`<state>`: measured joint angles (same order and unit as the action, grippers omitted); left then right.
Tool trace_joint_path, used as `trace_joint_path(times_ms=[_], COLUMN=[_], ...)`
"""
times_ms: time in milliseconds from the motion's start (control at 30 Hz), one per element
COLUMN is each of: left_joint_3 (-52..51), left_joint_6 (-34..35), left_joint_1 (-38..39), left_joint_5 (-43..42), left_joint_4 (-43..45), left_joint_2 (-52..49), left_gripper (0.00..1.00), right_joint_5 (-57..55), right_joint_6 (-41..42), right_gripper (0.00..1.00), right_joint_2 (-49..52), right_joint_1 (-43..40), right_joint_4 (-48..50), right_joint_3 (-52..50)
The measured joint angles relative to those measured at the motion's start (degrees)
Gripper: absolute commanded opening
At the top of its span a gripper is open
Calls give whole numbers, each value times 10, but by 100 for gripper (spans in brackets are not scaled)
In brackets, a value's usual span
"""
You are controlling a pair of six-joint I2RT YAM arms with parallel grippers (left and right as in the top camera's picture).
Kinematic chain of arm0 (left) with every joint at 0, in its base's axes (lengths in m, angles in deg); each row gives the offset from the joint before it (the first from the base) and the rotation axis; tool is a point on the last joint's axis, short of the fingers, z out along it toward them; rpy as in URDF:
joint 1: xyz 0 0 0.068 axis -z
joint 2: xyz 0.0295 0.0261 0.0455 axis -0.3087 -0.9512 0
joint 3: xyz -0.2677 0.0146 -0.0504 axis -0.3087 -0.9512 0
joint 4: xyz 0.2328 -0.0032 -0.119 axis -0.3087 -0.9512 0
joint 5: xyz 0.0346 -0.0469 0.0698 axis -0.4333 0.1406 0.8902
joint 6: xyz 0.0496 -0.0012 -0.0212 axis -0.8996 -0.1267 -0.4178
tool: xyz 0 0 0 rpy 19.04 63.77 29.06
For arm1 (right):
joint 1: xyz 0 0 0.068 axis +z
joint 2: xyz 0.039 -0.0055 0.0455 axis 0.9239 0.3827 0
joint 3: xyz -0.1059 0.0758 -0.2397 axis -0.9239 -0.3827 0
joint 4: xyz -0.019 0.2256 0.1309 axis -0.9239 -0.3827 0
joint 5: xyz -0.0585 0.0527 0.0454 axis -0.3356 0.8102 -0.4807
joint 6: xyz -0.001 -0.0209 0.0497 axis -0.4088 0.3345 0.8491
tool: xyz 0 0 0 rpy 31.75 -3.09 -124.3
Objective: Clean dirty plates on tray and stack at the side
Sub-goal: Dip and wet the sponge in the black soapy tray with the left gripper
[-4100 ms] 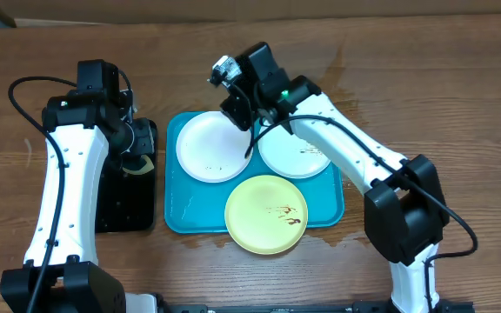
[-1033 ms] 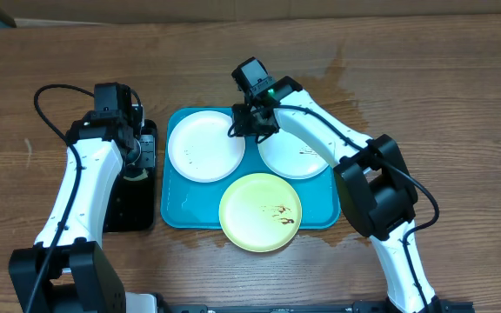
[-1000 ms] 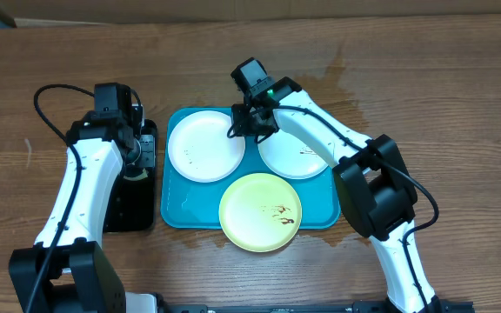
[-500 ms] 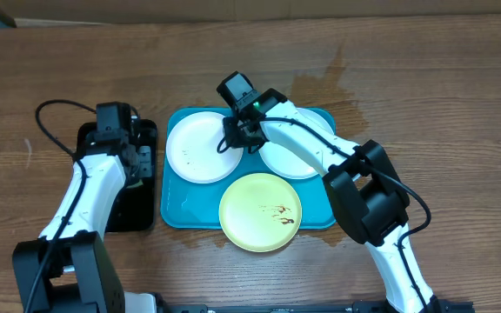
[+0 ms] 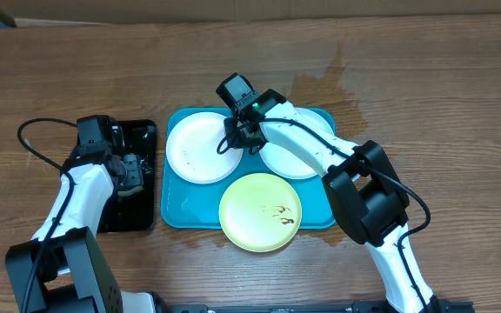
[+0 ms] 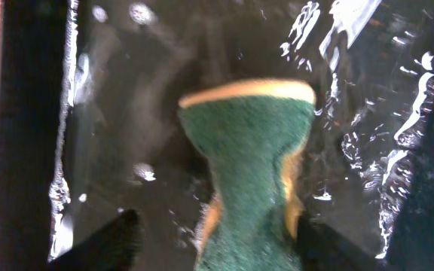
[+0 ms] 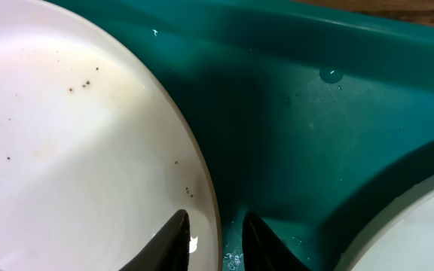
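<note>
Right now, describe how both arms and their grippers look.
Both arms have smooth white shells with bulky black joints. The left arm carries a thin black left cable looping beside its wrist. The right arm has a right cable near its base and a small green light. The left gripper and right gripper have dark tapered fingers.

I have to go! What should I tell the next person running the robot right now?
Left gripper: open, over the sponge in the black tray.
Right gripper: astride the rim of the left white plate; grip unclear.
All three plates on the blue tray: left white plate speckled, yellow-green plate smeared, right white plate partly hidden.
Done: nothing cleaned or stacked. Left: everything.
</note>
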<state>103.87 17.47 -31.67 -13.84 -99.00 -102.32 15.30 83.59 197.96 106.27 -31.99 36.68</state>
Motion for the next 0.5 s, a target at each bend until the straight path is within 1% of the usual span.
trace_joint_path(times_ms=[67, 167, 267, 300, 367, 433, 467, 500], left_joint_3=[-4, -13, -32, -41, -63, -78, -81, -83], left_joint_6=[0, 2, 1, 3, 1, 3, 2, 1], left_joint_1=[0, 0, 0, 0, 0, 0, 1, 1], left_joint_5=[-11, -21, -26, -26, -28, -25, -23, -19], left_joint_4=[-12, -21, -7, 7, 39, 61, 66, 69], left_joint_2=[0, 0, 0, 0, 0, 0, 1, 2], left_gripper=[52, 47, 33, 25, 17, 18, 31, 40], right_joint_5=[-2, -3, -4, -4, -4, -4, -4, -4], right_joint_6=[0, 0, 0, 0, 0, 0, 0, 0], right_gripper=[29, 29, 29, 29, 29, 29, 29, 29], right_joint_2=[0, 0, 0, 0, 0, 0, 0, 0], right_joint_1=[0, 0, 0, 0, 0, 0, 0, 0], right_joint_4=[0, -2, -3, -3, -4, -3, -3, -3], right_joint_3=[0, 0, 0, 0, 0, 0, 0, 0])
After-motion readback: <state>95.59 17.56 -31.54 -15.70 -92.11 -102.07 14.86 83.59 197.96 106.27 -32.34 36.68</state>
